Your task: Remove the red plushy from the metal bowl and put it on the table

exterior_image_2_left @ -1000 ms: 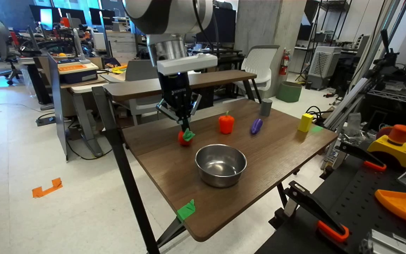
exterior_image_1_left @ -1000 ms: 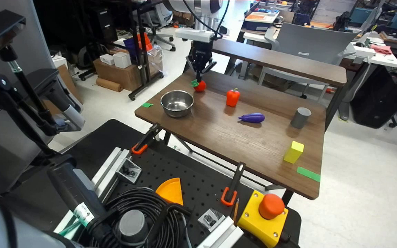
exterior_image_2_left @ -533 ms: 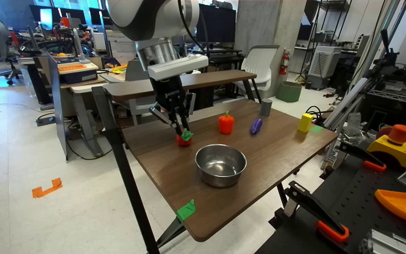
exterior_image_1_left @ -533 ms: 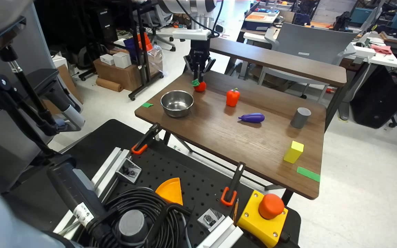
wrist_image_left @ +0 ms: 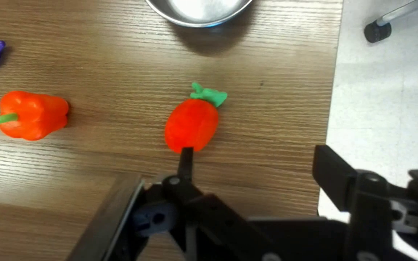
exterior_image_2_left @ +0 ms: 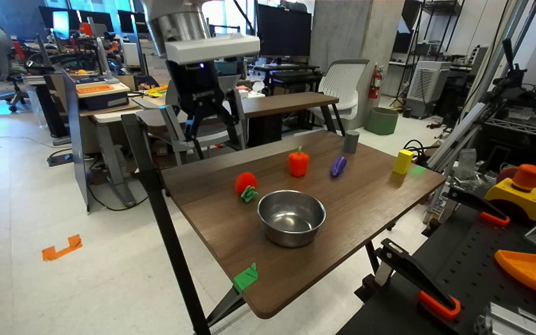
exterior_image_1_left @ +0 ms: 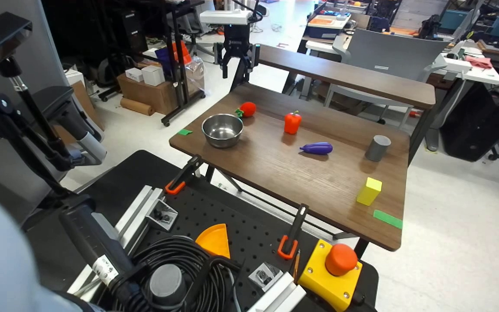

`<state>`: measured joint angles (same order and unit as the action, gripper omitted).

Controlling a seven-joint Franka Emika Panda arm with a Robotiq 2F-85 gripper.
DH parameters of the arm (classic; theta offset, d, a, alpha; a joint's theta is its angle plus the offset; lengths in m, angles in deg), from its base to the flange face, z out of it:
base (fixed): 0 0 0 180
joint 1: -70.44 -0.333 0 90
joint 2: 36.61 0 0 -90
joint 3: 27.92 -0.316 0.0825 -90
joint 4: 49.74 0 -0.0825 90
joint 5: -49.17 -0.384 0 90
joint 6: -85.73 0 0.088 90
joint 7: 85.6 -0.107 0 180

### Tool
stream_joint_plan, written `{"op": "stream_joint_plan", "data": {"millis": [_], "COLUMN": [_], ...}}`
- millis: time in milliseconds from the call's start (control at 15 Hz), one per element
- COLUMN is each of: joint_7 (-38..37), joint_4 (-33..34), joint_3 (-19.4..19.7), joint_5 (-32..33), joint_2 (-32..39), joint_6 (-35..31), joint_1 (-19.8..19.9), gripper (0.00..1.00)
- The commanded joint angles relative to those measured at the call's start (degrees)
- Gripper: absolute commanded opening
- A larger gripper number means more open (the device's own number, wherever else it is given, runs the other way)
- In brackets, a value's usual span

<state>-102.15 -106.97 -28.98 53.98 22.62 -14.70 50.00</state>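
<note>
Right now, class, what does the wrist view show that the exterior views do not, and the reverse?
Only the wrist view: a black-capped metal rod beyond the table.
Only the exterior views: grey cylinder, yellow block, emergency-stop button.
Both: table, open gripper, red plushy, bell pepper and, cut off in the wrist view, purple eggplant and metal bowl.

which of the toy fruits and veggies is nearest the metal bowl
The green-topped red plushy; the upright pepper and purple eggplant are farther from the bowl.
</note>
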Motion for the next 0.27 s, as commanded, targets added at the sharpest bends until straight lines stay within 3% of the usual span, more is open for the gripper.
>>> {"op": "stream_joint_plan", "data": {"millis": [0, 67, 200], "joint_7": [-0.05, -0.05, -0.05], "joint_4": [-1.02, -1.04, -1.05], "joint_3": [-0.03, -0.02, 0.06], "joint_5": [0.0, 0.0, 0.0], "joint_2": [-1.29, -1.53, -0.94], "joint_6": [0.05, 0.11, 0.09], "joint_1": [-0.18, -0.19, -0.1], "gripper": [0.89, 0.96, 1.0]}}
